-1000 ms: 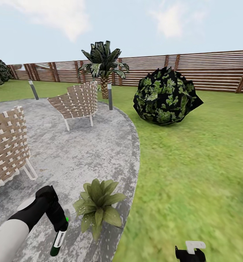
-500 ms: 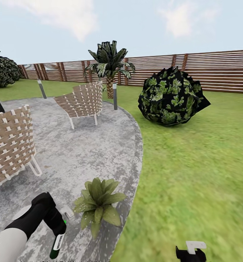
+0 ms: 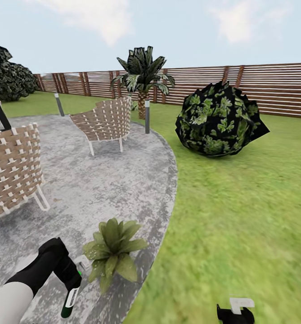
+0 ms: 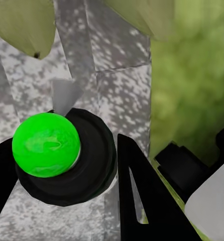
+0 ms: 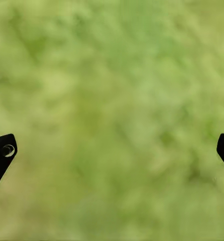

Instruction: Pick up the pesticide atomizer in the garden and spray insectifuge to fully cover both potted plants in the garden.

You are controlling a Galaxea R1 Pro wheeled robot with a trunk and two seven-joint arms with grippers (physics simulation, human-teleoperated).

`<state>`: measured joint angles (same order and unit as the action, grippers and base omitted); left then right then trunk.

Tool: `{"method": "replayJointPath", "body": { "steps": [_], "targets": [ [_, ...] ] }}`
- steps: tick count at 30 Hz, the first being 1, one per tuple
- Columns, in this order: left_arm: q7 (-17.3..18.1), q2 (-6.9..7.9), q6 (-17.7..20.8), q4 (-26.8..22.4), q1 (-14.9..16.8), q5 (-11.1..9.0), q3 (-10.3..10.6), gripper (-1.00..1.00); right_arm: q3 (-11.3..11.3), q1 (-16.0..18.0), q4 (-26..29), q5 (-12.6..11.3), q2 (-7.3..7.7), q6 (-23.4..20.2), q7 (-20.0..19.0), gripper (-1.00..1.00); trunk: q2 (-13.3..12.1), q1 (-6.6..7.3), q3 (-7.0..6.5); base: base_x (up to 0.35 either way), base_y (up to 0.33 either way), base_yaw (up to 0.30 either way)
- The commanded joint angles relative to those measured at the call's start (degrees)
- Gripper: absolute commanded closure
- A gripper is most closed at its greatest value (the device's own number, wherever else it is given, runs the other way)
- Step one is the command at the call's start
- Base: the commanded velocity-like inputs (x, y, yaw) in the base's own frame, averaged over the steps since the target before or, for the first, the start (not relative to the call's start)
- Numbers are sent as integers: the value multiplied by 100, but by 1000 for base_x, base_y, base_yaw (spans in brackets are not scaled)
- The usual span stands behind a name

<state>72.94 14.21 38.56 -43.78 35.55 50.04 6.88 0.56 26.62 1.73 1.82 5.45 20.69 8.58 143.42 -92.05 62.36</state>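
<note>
One potted plant [image 3: 112,252] sits at the edge of the grey paved patio [image 3: 101,189], close to where the paving meets the lawn [image 3: 240,202], and the left gripper [image 3: 71,281] hangs just beside it with the pesticide atomizer [image 3: 69,299] pinched between its fingers. In the head view the bottle points bottom-down, its white label band showing below the black fingers, while its white trigger head [image 3: 82,262] pokes out toward the rosette. The left wrist view looks along the bottle's axis: a round dark body with a bright green end [image 4: 46,144], a black finger [image 4: 142,196] on either side of it, and pale leaves just beyond.

The atomizer looks like a slim, rigid plastic bottle, probably light, with smooth round walls that could twist or slide in a two-finger pinch. The body near the label is the sensible place to hold it, as now, leaving the nozzle free and aimed at the leaves. The plant's leaves look soft and should not be brushed.

The right gripper [image 5: 112,150] hangs over grass with its fingertips spread wide and nothing between them.

A woven chair [image 3: 105,121], a palm [image 3: 143,76], a round dark bush [image 3: 220,121] and a slatted fence [image 3: 276,85] stand further off.
</note>
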Motion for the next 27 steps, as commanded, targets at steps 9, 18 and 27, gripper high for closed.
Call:
{"method": "replayJointPath", "body": {
  "steps": [9, 18, 27],
  "targets": [
    [36, 7, 57, -16, 5, 24, 13, 100, 5, 1, -6, 20, 0, 14, 13, -100, 2, -1, 5, -38, -237, 278],
    [-123, 8, 64, -9, 5, 65, -434, 100, 5, 1, -6, 20, 0, 7, 13, -100, 2, -1, 5, -165, -105, 202],
    [-1094, -194, 48, 841, -15, -264, -459, 100, 5, 1, -5, 20, 0, 6, 13, -100, 2, -1, 5, -1, -1, 143]
  ]
}}
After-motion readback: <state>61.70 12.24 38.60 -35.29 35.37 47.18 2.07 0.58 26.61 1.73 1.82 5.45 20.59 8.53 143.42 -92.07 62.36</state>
